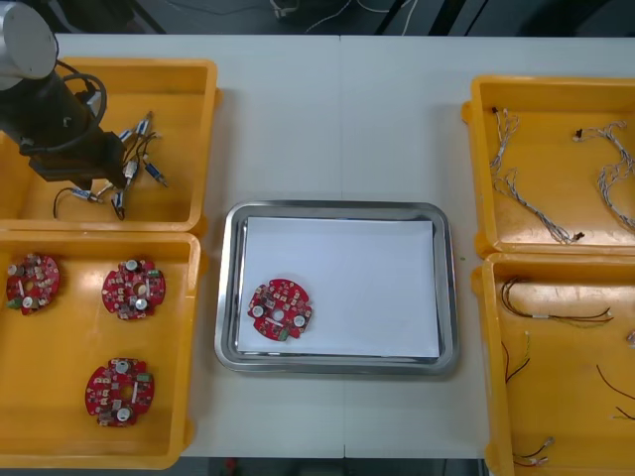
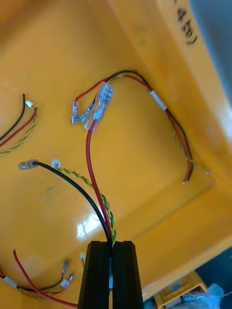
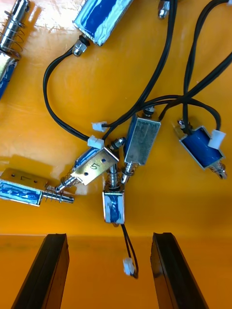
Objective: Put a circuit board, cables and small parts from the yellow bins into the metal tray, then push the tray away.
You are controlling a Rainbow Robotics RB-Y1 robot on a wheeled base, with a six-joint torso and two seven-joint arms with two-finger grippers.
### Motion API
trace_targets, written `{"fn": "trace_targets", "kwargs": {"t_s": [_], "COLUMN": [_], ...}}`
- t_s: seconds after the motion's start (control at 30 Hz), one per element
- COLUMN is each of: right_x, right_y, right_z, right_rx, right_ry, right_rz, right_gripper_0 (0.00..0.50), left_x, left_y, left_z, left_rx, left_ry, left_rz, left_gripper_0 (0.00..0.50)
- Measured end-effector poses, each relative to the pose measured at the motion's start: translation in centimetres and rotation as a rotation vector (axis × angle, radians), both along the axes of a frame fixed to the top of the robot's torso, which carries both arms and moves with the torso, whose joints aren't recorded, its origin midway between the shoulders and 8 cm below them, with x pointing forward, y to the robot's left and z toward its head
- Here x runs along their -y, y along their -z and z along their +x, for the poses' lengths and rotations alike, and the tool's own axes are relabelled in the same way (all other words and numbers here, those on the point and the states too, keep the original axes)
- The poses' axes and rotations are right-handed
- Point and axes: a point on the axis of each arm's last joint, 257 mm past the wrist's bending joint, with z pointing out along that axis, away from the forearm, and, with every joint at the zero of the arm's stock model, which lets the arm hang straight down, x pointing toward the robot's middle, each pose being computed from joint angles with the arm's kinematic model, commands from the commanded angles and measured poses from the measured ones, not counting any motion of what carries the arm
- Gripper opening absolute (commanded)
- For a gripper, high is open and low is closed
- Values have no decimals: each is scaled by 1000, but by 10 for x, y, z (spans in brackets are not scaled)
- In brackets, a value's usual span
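My left gripper (image 3: 110,270) hangs open in the far left yellow bin (image 1: 189,74), its fingers apart just short of a tangle of small metal parts (image 3: 113,169) with black leads. From the front, the left gripper (image 1: 104,193) sits over those small metal parts (image 1: 134,149). My right gripper (image 2: 111,256) is shut on a red and yellow cable (image 2: 94,183) with a black strand, above the floor of an orange bin (image 2: 145,159). The metal tray (image 1: 337,208), white inside, holds one round red circuit board (image 1: 280,309) at its near left.
Three more circuit boards (image 1: 133,289) lie in the near left bin. The far right bin holds twisted blue and white cables (image 1: 516,178); the near right bin has thin dark cables (image 1: 556,312). More loose cables (image 2: 19,123) lie near the held one.
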Motion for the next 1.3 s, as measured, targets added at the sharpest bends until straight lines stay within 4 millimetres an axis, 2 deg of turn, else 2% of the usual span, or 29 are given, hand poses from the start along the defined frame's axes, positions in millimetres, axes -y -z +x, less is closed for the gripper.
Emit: {"fn": "trace_targets", "kwargs": {"t_s": [0.27, 0.63, 0.8, 1.0, 1.1, 1.3], "right_x": [-7, -35, -45, -63, -72, -105], "right_y": [-44, -86, -102, -114, -116, -117], "right_z": [23, 33, 30, 31, 34, 47], "right_rx": [61, 67, 52, 58, 67, 103], "right_ry": [-112, -315, -465, -592, -722, -907], "right_rz": [4, 19, -27, -71, -124, -165], "right_gripper_0": [0, 0, 0, 0, 0, 0], "left_x": [-5, 5, 6, 9, 10, 10], "left_y": [18, 27, 27, 32, 35, 37], "left_z": [0, 6, 6, 8, 8, 7], "left_rx": [-14, -2, -1, 4, 2, -1], "left_ry": [0, 2, 4, 19, 25, 25], "left_rz": [35, 15, 13, 26, 29, 27], "left_gripper_0": [500, 500, 500, 500, 500, 500]}}
